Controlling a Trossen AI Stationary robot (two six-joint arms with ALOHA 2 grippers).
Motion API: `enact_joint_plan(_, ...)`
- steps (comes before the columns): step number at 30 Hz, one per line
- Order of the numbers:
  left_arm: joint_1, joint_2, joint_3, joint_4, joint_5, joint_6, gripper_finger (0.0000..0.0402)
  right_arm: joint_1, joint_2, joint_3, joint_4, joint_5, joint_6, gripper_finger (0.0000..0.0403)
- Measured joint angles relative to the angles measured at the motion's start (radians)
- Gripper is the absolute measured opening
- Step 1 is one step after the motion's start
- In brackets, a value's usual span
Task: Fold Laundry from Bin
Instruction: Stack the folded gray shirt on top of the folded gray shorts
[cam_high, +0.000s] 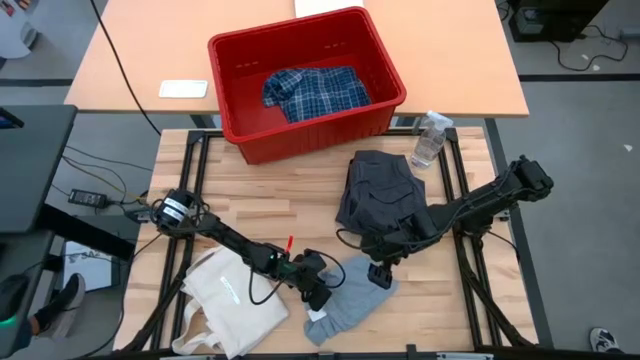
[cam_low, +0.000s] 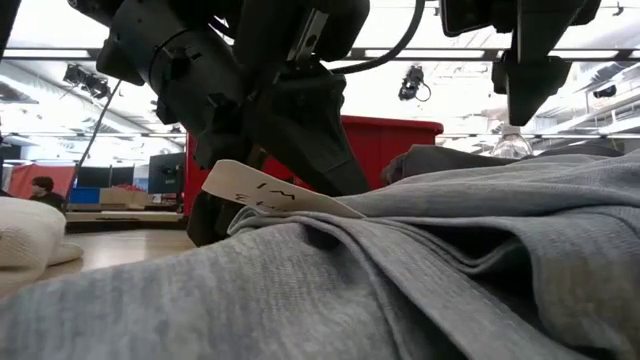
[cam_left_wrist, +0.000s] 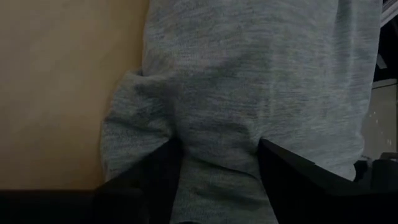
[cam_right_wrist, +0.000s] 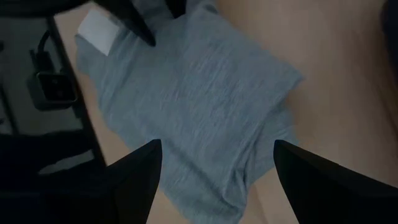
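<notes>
Tote bag beside grey piece

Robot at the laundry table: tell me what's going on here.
The left tool has its fingers around an edge of the light grey garment at the table's front. The right tool hovers open over the same piece. A dark grey top lies mid-table, and the plaid shirt is in the red bin.

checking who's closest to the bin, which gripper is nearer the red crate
Right. The right gripper hangs open above the light grey garment, nearer the red crate. The left gripper is at that garment's edge, farther away.
</notes>
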Motion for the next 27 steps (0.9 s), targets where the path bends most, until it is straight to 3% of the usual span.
enact_joint_plan(6,-0.002,0.001,-0.001,0.009,0.008,-0.021,0.0217,0.002,0.001,0.000,0.035,0.017,0.008,0.0312)
enact_joint_plan(9,0.000,0.006,0.004,0.057,0.083,0.013,0.0204,0.021,0.001,0.000,0.102,0.033,-0.001,0.0312)
enact_joint_plan(14,-0.014,0.008,0.052,0.003,0.096,0.054,0.0196,0.090,0.001,0.000,0.160,0.174,-0.150,0.0312)
enact_joint_plan(19,-0.011,0.005,0.055,-0.039,0.089,-0.054,0.0225,0.107,0.001,0.000,0.158,0.247,-0.126,0.0312)
enact_joint_plan(23,-0.019,0.005,0.055,-0.034,0.078,-0.068,0.0251,0.108,0.001,0.000,0.114,0.251,-0.094,0.0312)
enact_joint_plan(27,-0.034,0.005,0.055,-0.012,0.058,-0.071,0.0262,0.144,0.001,-0.004,0.024,0.324,-0.052,0.0312)
